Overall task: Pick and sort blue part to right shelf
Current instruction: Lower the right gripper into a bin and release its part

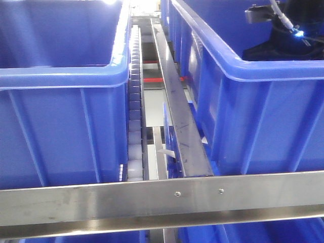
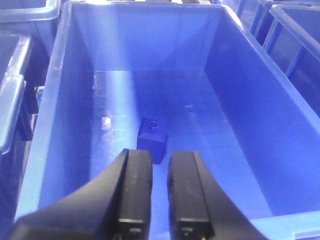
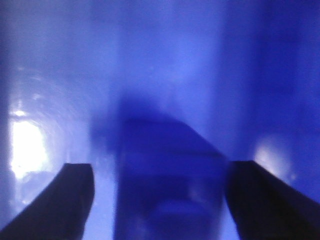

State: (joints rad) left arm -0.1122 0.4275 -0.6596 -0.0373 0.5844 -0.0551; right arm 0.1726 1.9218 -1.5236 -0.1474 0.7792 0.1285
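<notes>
Right end effector (image 3: 159, 200) spread wide, blurry blue part (image 3: 167, 185) seemingly between fingers

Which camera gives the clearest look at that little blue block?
The left wrist view: the blue part lies sharp on the bin floor, beyond the left gripper. The right wrist view shows only a blurred dark blue shape between open fingers. The front view shows none.
</notes>
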